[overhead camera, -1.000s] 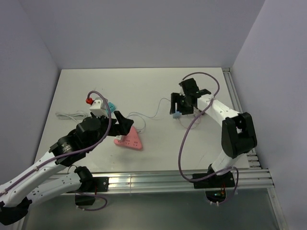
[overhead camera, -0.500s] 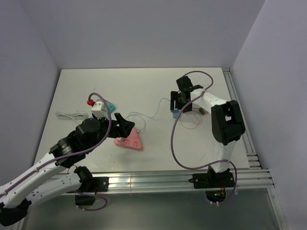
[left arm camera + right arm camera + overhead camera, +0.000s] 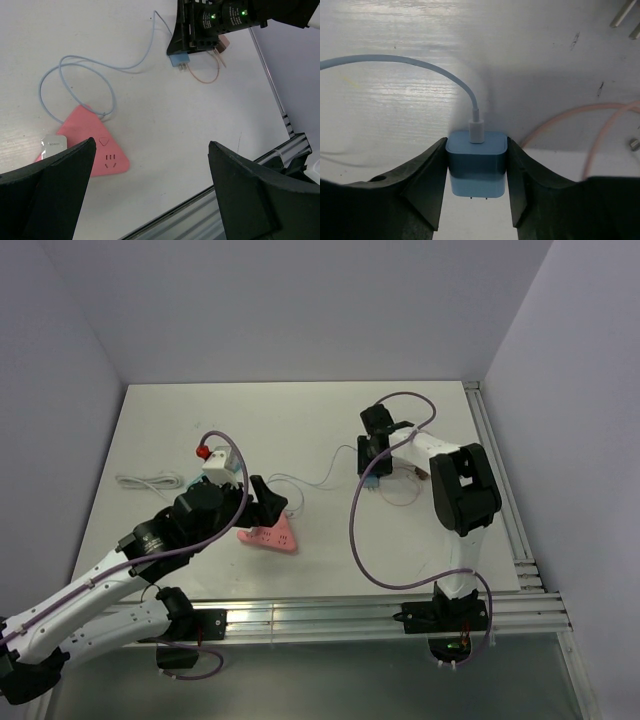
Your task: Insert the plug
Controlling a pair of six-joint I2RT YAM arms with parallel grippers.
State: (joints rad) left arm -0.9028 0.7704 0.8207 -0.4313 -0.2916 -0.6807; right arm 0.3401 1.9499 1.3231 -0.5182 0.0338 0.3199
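Note:
My right gripper (image 3: pixel 477 172) is shut on the blue plug (image 3: pixel 477 165), its fingers pressed on both sides. The plug's light blue cable (image 3: pixel 420 64) leaves from its far end, and two prongs show at its near end. In the top view the right gripper (image 3: pixel 371 476) holds the plug (image 3: pixel 370 484) low over the table, right of centre. The pink triangular power strip (image 3: pixel 270 534) lies near the front left. It also shows in the left wrist view (image 3: pixel 97 152), with a white adapter (image 3: pixel 53 144) on it. My left gripper (image 3: pixel 151 143) is open and empty above the strip.
A thin pinkish wire (image 3: pixel 580 120) loops beside the plug, with small metal bits (image 3: pixel 622 17) nearby. A white cable (image 3: pixel 145 480) lies at the left. The blue cable loops (image 3: pixel 75 85) to the strip. A metal rail (image 3: pixel 350 615) runs along the front edge.
My right wrist has moved down and turned a little, so the gripper now sits down around the blue plug. My left arm has moved a little right and forward.

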